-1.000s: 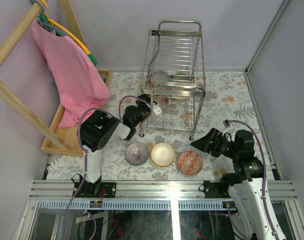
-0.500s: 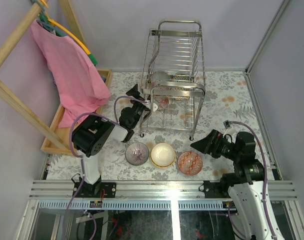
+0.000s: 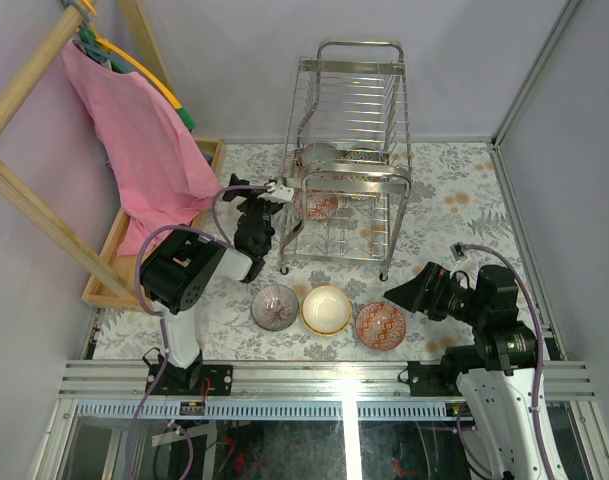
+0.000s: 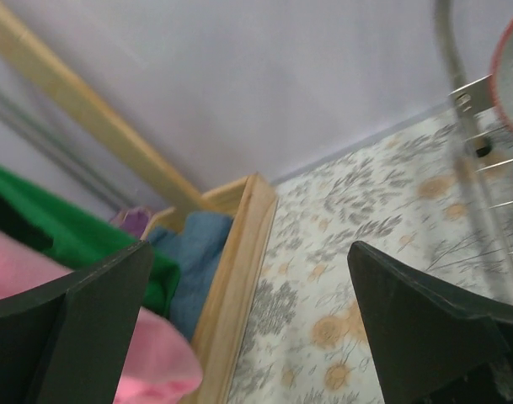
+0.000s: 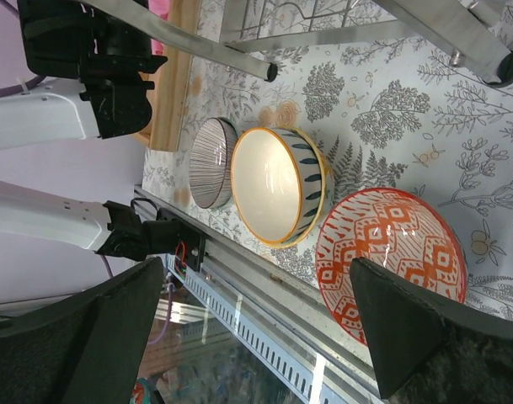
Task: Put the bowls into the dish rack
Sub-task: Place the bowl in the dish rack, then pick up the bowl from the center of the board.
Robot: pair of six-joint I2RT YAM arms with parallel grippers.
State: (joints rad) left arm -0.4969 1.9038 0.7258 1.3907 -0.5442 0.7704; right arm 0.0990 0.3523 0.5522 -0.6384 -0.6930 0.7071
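Note:
The chrome dish rack (image 3: 349, 110) stands at the table's back middle. A red-white bowl (image 3: 320, 205) leans on edge in its lower tier, and two more bowls (image 3: 319, 155) sit higher up. My left gripper (image 3: 264, 190) hangs open and empty just left of the rack; in its wrist view (image 4: 252, 337) that bowl's red rim (image 4: 510, 76) shows at the far right. Near the front edge lie a grey striped bowl (image 3: 275, 305), a cream bowl (image 3: 326, 309) and a red patterned bowl (image 3: 380, 325). My right gripper (image 3: 396, 292) is open just right of the red bowl (image 5: 391, 261).
A wooden tray (image 3: 134, 270) with folded cloths lies at the left, its rim (image 4: 239, 269) close under my left gripper. A pink cloth (image 3: 144, 140) hangs from a wooden frame above it. The metal table rail (image 5: 264, 295) runs along the front edge.
My left gripper opened and let go of the red-white bowl, which stays in the rack's lower tier. The gripper drew back to the left and swung away. The right arm barely shifted.

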